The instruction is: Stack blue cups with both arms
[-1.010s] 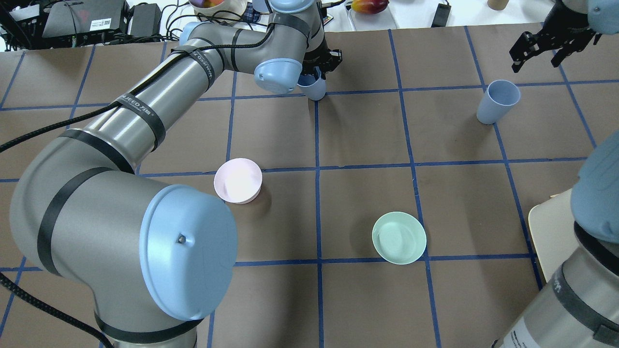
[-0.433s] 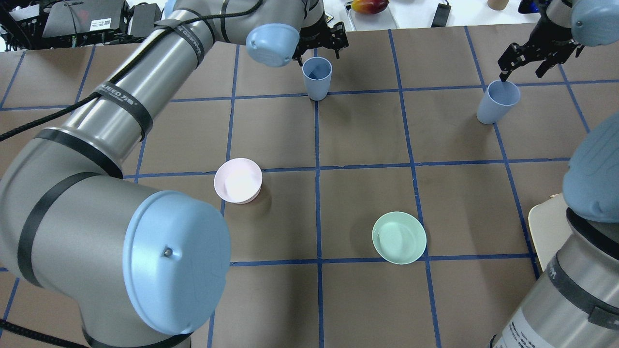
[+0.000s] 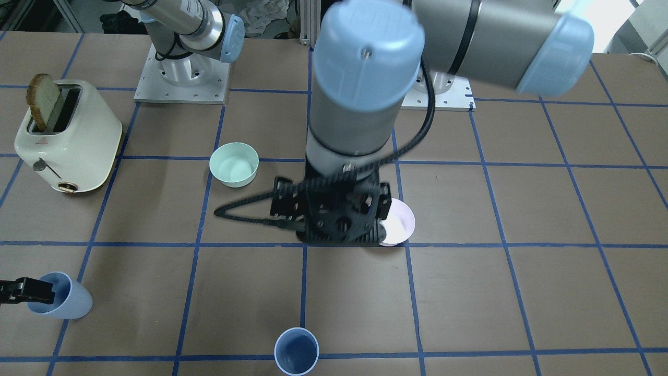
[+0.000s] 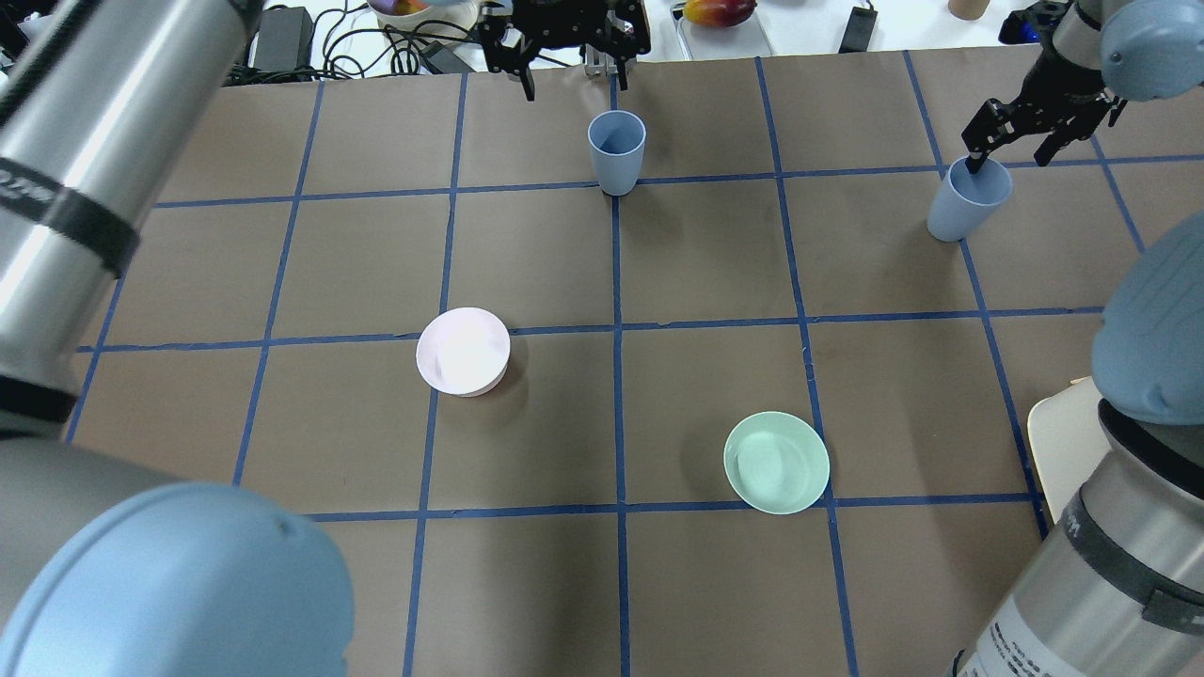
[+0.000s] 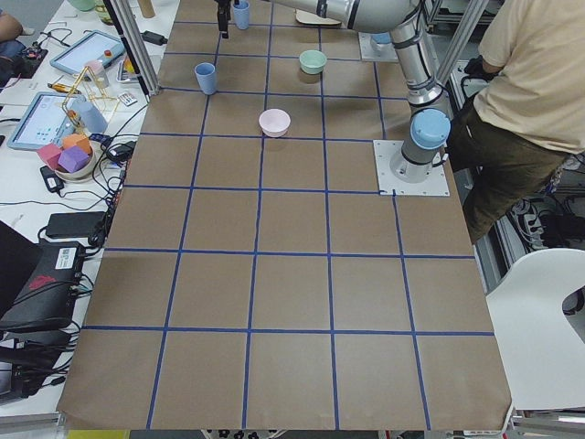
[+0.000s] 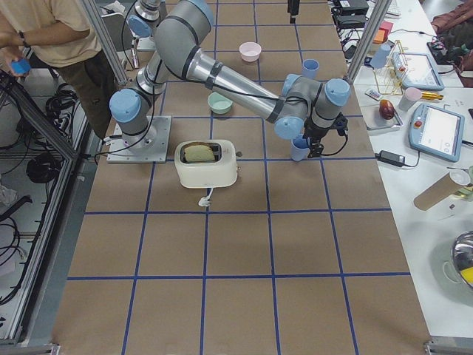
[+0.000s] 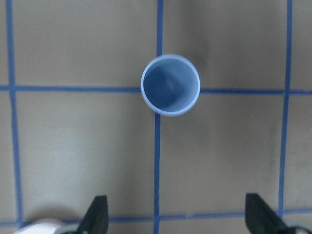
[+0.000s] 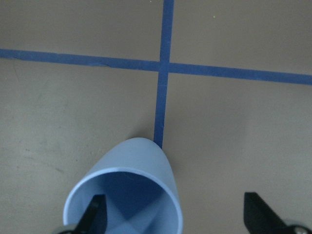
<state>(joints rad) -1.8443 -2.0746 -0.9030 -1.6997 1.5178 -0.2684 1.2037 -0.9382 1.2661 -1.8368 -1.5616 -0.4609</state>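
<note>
The left fingers (image 7: 93,217) are spread wide and empty, having been drawn up and back from the middle cup (image 7: 170,84), which is left upright on a tape crossing of the desk (image 4: 705,254). The right fingers (image 8: 93,217) are also held apart and have been lowered, one now inside the rim of the right-hand cup (image 8: 131,165), the other outside it.

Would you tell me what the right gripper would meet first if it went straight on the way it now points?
Most likely the blue cup: the right gripper is open, with one finger over the cup's mouth and the other outside its wall. Depth is hard to judge.
</note>
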